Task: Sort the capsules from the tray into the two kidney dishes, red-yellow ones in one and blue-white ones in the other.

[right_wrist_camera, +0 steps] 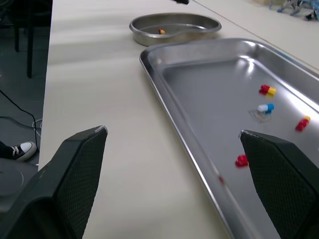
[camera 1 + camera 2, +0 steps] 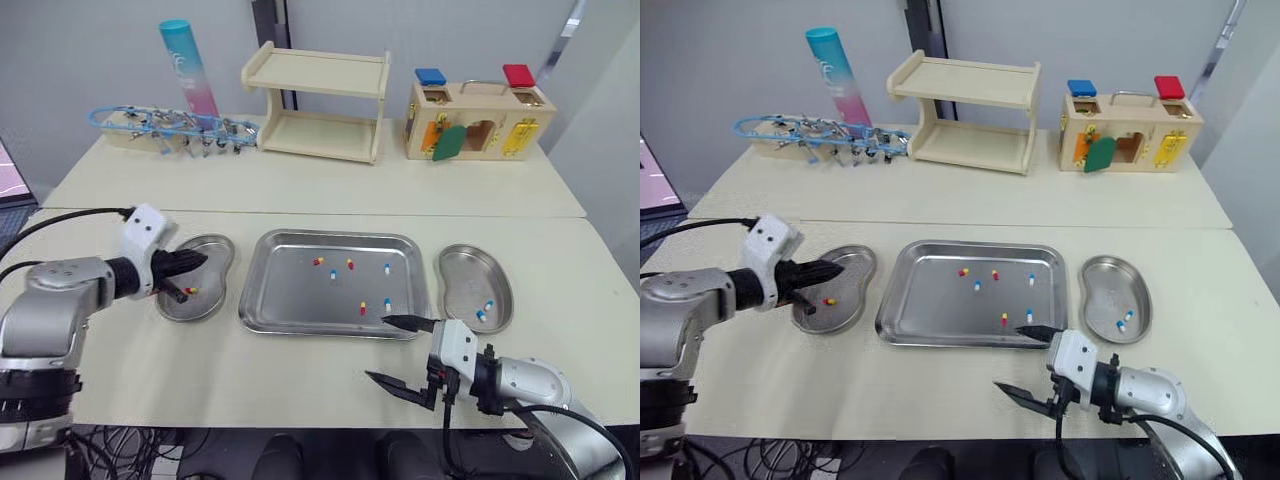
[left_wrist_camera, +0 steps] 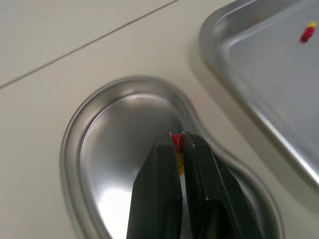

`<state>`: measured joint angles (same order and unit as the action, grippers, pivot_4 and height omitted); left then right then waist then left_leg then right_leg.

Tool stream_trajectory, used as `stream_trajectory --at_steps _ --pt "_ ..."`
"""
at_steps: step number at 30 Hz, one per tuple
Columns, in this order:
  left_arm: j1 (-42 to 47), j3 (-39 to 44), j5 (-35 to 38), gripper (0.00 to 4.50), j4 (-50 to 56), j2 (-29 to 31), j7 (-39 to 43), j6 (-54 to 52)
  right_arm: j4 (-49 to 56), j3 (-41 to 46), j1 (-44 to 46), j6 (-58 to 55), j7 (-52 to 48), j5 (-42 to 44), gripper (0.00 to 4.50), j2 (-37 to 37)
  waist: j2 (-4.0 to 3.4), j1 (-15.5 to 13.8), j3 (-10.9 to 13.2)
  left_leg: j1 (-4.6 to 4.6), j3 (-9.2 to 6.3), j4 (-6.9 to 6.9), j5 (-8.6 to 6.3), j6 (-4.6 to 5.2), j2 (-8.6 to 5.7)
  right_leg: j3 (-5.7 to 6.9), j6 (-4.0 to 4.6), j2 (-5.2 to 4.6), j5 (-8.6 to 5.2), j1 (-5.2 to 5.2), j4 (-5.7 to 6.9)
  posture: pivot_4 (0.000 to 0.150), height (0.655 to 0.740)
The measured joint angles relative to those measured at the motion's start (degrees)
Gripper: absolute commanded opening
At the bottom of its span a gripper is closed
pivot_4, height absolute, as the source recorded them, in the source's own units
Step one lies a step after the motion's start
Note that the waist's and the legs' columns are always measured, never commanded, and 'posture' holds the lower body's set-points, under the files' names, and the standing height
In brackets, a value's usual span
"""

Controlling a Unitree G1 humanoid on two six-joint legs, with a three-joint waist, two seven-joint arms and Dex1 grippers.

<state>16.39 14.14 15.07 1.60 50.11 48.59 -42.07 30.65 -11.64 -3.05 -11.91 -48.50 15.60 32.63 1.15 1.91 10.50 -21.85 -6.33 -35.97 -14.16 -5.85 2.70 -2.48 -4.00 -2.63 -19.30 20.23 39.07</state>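
Note:
The steel tray (image 2: pixel 262 300) lies mid-table with several capsules, red-yellow (image 2: pixel 350 264) and blue-white (image 2: pixel 387 268). The left kidney dish (image 2: pixel 215 248) holds one red-yellow capsule (image 2: pixel 190 291). The right kidney dish (image 2: pixel 460 262) holds two blue-white capsules (image 2: pixel 486 310). My left gripper (image 2: pixel 203 259) hovers over the left dish. In the left wrist view it (image 3: pixel 180 137) is shut on a red-yellow capsule (image 3: pixel 177 144). My right gripper (image 2: pixel 398 352) stands wide open over the table by the tray's front right corner, nothing between its fingers (image 1: pixel 79 179).
On the far table stand a wooden shelf (image 2: pixel 318 105), a wooden latch box (image 2: pixel 478 122), a blue-pink tube (image 2: pixel 188 65) and a rack of clips (image 2: pixel 170 128). Bare tabletop lies in front of the tray and dishes.

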Motion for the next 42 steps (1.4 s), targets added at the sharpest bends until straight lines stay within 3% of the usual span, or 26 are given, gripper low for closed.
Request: stream_trajectory --at_steps 7,20,27,31,35,38,42 --pt "-1.4 1.0 1.3 0.02 0.7 -3.1 -4.8 -0.5 -3.2 -1.2 3.9 0.1 -0.7 0.4 4.5 -1.3 0.04 -0.4 0.0 -0.03 -0.01 0.01 0.0 0.0 0.0 0.03 0.0 0.0 0.0 0.02 0.0 0.15 0.74" --pt "-1.6 3.9 5.1 4.06 3.9 -3.3 -7.5 -4.3 -4.4 -1.2 3.6 0.9 -1.4 0.3 4.5 -1.3 0.03 0.0 0.0 -0.02 -0.01 0.01 0.0 0.0 0.01 0.01 0.01 0.01 0.0 0.03 0.02 0.15 0.74" --pt "-6.4 10.4 8.6 4.06 7.0 -2.7 -6.5 -4.5 -6.1 -0.7 4.0 2.4 -1.9 0.3 4.5 -1.0 0.03 0.0 0.0 -0.02 0.0 0.02 0.0 0.0 0.01 0.01 0.01 0.0 0.0 0.04 0.01 0.15 0.74" --pt "-12.8 17.8 9.4 4.06 7.7 -2.7 -5.0 1.4 -6.2 1.8 3.5 2.7 -2.8 1.3 4.5 1.2 0.02 0.1 0.0 -0.01 0.08 0.03 0.0 -0.01 0.01 -0.07 0.01 -0.02 0.0 0.05 -0.02 0.15 0.74" --pt "-21.8 24.1 9.2 4.06 6.6 -3.5 -3.3 7.3 -6.3 7.8 -0.8 4.0 -3.5 1.5 4.5 5.0 0.02 -0.1 0.0 0.0 0.07 0.07 0.0 0.0 0.01 -0.04 0.02 -0.03 0.0 0.04 -0.03 0.15 0.74" --pt "-28.9 28.4 8.6 4.49 2.2 -4.8 -1.8 13.2 -6.6 14.8 -6.6 5.8 -5.2 1.8 4.5 9.2 0.02 -0.2 0.0 0.0 0.13 0.07 -0.01 0.0 -0.03 -0.05 0.02 -0.1 0.0 0.01 -0.07 0.15 0.74" --pt "-34.1 30.5 8.4 4.49 -3.6 -6.1 -0.1 18.2 -10.7 25.0 -11.9 9.6 -8.7 2.7 4.5 14.3 0.1 -0.3 0.0 0.04 0.12 0.04 -0.01 0.0 -0.03 -0.03 0.02 -0.1 0.0 -0.05 -0.07 0.15 0.74"
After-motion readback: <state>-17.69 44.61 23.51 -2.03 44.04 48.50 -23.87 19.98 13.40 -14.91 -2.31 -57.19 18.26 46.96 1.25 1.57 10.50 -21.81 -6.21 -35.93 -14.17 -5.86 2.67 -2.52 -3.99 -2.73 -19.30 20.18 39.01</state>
